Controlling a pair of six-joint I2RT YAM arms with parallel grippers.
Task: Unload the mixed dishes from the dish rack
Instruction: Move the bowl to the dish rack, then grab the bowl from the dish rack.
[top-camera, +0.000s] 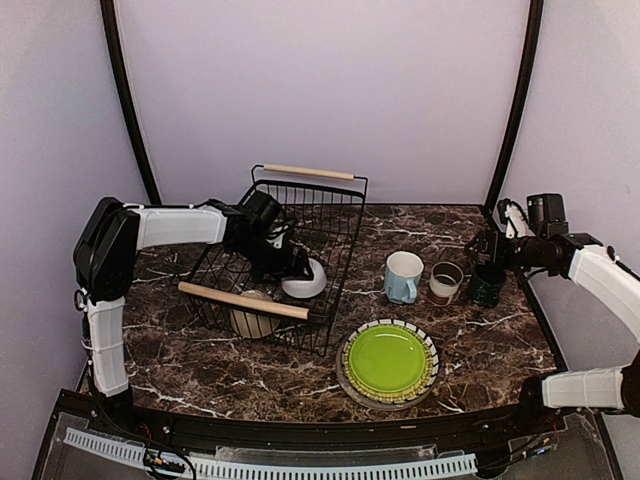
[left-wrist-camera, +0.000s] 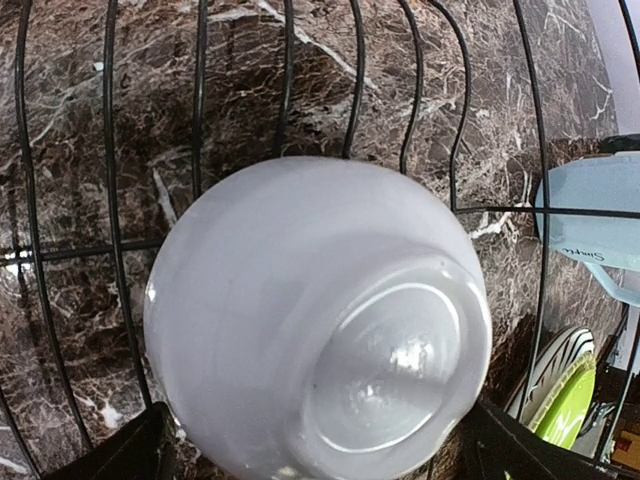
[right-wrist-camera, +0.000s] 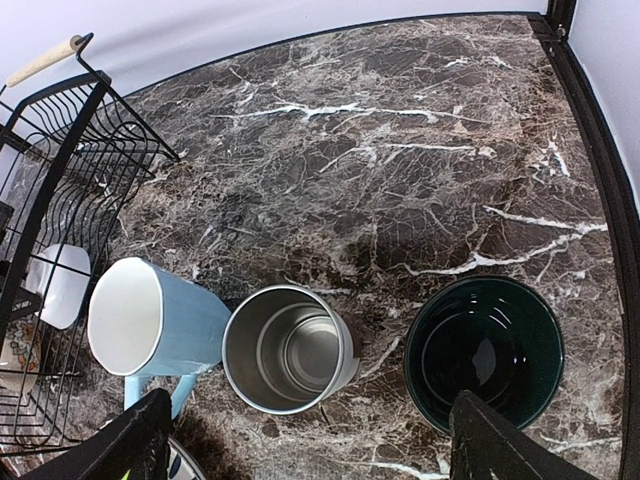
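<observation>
Your left gripper (top-camera: 287, 260) is down inside the dish rack (top-camera: 345, 270), a little left of the table's (top-camera: 490, 345) middle. Its jaws are wide open, one on each side of the white bowl (left-wrist-camera: 300, 320), which lies tipped, bottom up. I think it is set to grab, not squeezing yet. Your right gripper (top-camera: 488, 250) is wide open too and holds nothing, above the dark green mug (right-wrist-camera: 485, 350) by the right edge. That mug and the plates (top-camera: 388, 362) by the front edge look done.
</observation>
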